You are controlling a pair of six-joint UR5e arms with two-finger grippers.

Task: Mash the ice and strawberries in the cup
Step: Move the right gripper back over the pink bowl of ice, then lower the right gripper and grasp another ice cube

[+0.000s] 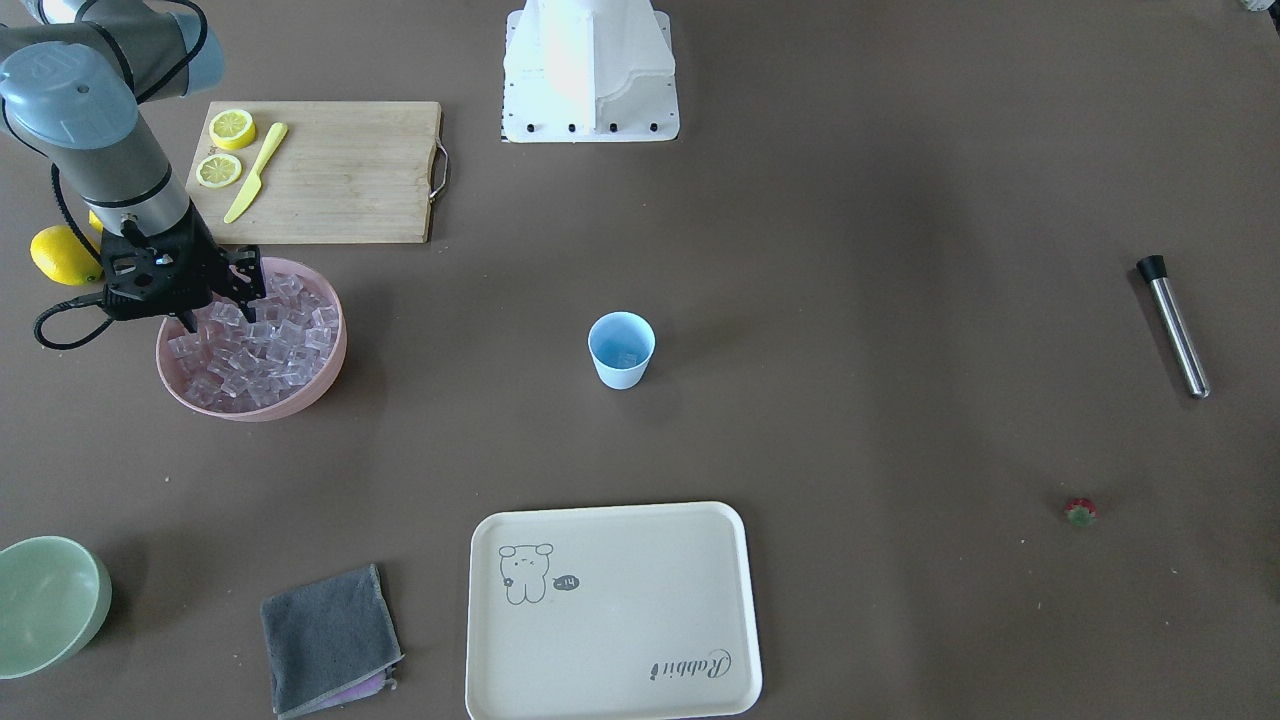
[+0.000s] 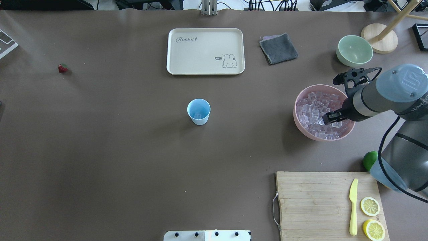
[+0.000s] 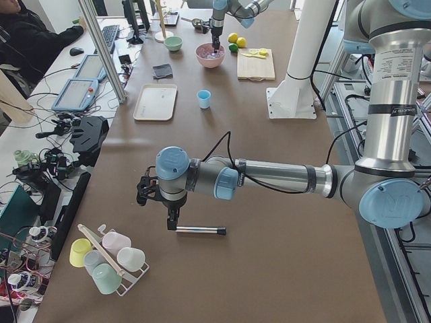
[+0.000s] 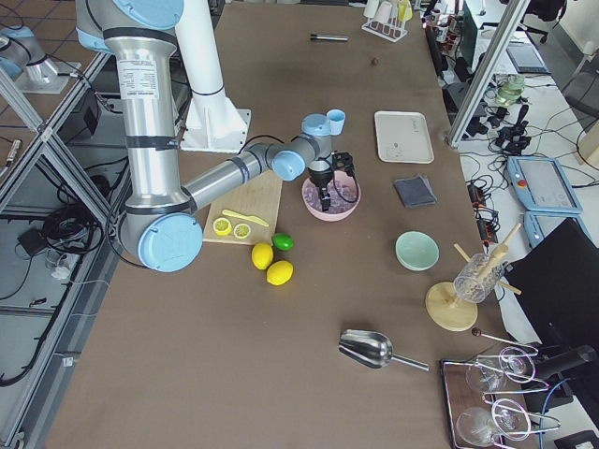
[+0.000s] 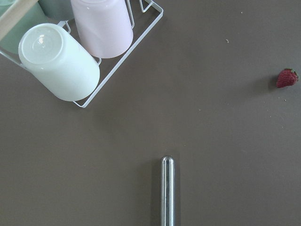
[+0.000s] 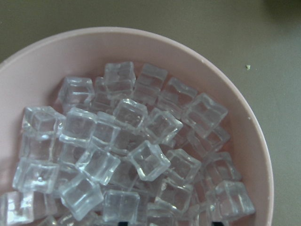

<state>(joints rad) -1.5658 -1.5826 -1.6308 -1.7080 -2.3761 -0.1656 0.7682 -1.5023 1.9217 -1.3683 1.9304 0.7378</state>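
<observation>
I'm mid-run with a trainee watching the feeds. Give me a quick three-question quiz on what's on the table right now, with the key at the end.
1. True or false: the tiny red strawberry lies inside the small pale-blue plastic cup.
2. Pick one: the right gripper hangs over
A. the pale-green bowl
B. the wide pink bowl heaped with clear ice cubes
C. the cream tray
3. Fill in: on the wooden cutting board, beside the two lemon halves, lies a yellow plastic ____.

Key
1. False: it lies alone on the table, far from the cup.
2. B
3. knife
</observation>
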